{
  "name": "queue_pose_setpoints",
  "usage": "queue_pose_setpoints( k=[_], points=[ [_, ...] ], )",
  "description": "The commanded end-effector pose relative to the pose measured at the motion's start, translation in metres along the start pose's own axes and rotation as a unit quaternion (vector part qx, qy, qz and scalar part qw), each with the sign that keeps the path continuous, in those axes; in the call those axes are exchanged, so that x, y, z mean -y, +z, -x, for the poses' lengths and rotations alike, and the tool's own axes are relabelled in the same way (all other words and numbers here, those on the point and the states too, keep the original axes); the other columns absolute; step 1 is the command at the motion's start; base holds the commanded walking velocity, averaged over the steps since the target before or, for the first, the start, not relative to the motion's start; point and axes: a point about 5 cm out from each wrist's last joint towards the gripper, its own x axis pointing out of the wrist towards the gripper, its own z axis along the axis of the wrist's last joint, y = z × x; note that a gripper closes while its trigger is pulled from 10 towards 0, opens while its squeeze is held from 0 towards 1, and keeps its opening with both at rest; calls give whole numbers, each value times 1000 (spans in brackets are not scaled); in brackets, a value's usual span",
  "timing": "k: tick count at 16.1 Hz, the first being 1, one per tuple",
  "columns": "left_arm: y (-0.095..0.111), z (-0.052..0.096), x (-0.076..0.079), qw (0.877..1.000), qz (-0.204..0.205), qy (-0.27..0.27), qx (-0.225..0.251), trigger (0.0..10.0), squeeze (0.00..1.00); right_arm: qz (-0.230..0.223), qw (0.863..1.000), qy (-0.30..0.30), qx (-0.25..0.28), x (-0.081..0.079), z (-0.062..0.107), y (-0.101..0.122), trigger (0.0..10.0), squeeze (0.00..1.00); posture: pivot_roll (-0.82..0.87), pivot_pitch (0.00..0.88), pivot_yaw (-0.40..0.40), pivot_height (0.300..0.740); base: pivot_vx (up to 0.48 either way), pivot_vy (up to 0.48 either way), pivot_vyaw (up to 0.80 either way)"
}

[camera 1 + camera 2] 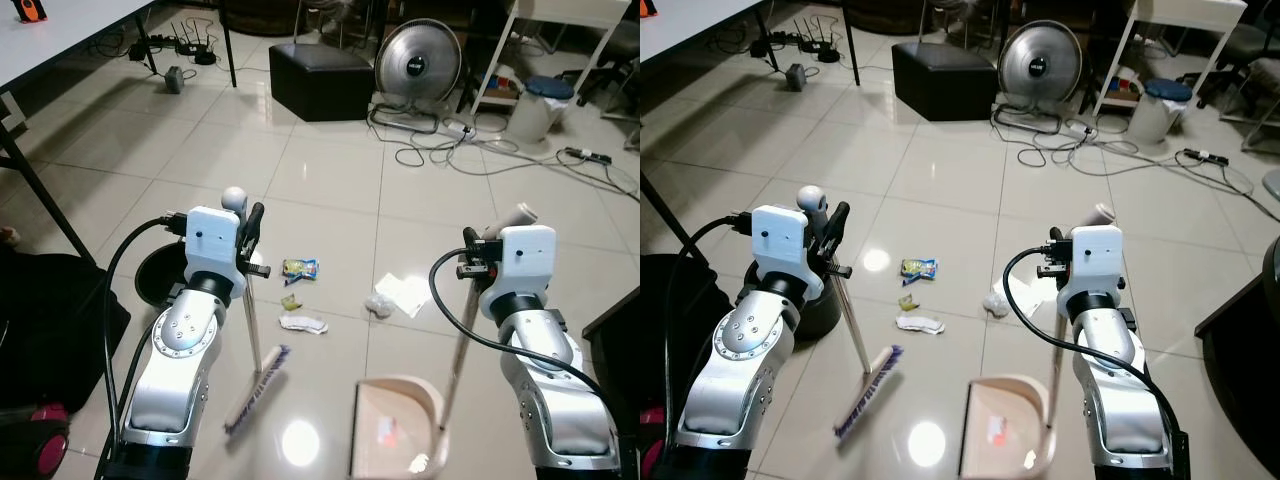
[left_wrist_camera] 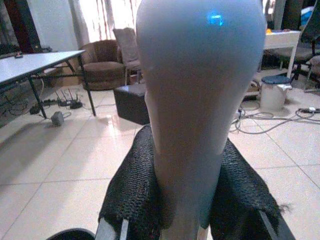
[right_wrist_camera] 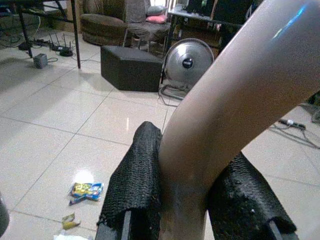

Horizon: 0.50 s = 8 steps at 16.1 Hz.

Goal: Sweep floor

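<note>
One broom (image 1: 256, 372) and one dustpan (image 1: 398, 415) are in play here. The broom's handle is clamped by the left gripper (image 1: 248, 243), fingers (image 2: 131, 192) closed tight on either side of the pale shaft just below its rounded top, and the purple-edged brush head is resting on the tiled floor (image 1: 330, 175) in front of the robot's left side. The dustpan's long handle is pinched the same way by the right gripper (image 1: 473, 256), fingers (image 3: 136, 172) pressed against both sides of it, with the beige pan sat flat on the floor near the robot's right side.

Litter-wise, four bits can be counted between broom and dustpan: one yellow-and-blue snack wrapper (image 1: 300, 268), one small yellow scrap (image 1: 290, 301) just below it, one crumpled white wrapper (image 1: 303, 323), and one white paper wad (image 1: 380, 305) lying by a flat white sheet (image 1: 405, 291). All of it is well ahead of the pan's mouth, nothing touching the brush.

Further back, one black ottoman (image 1: 320, 80), one floor fan (image 1: 418, 60) and one small white bin (image 1: 540, 108) are seen, plus loose cables (image 1: 440, 140).
</note>
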Motion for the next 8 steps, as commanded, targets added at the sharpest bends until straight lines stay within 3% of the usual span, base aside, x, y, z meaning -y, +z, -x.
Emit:
queue_pose_setpoints(
  k=[1, 8],
  points=[
    [7, -2, -1, 1000, -9, -4, 19, 10000, 0, 3, 1000, -6, 29, 5, -1, 17, 10000, 0, -33, 27, -59, 740, 386, 0, 0],
    [8, -3, 2, 1000, -8, -21, 18, 10000, 0, -9, 1000, -8, 26, 1, -3, 12, 10000, 0, -6, 38, -29, 740, 442, 0, 0]
  ],
)
